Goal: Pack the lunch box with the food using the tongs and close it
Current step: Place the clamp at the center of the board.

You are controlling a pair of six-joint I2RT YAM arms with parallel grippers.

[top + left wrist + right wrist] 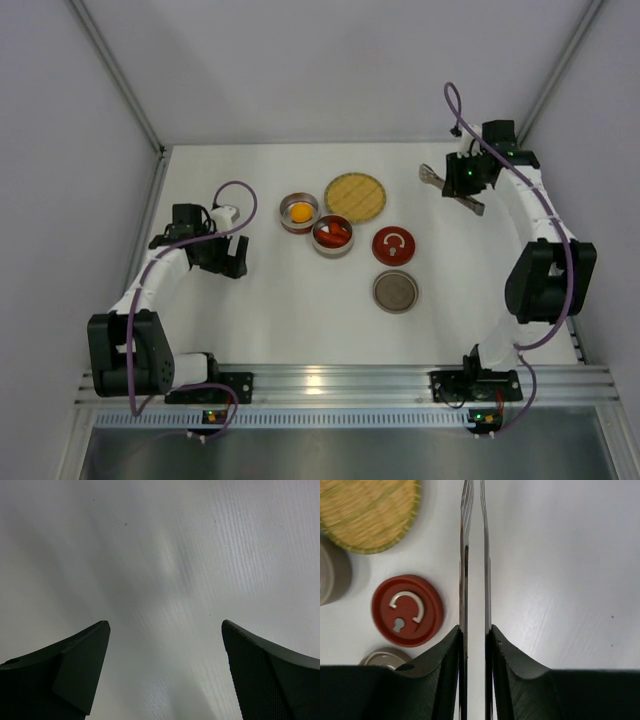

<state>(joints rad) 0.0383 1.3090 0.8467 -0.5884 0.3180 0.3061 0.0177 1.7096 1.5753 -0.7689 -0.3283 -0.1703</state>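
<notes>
Slim silver tongs [432, 177] are at the back right, and my right gripper [460, 187] is shut on them. In the right wrist view the two thin arms of the tongs [464, 580] run straight ahead, pressed between the fingers of my right gripper [475, 630]. Two round lunch box tins stand mid-table. One tin [299, 212] holds an orange-yellow ball of food [300, 212]. The other tin [333, 237] holds red food pieces [336, 233]. My left gripper [228, 257] hangs open left of the tins. The left wrist view has only bare table between the fingers of my left gripper [165, 626].
A round woven yellow plate [355, 196] lies behind the tins. A red lid with a ring pull [393, 245] and a grey lid [396, 292] lie right of them. The right wrist view also has the red lid [407, 610], the plate [370, 512] and the grey lid [385, 656]. White walls enclose the table.
</notes>
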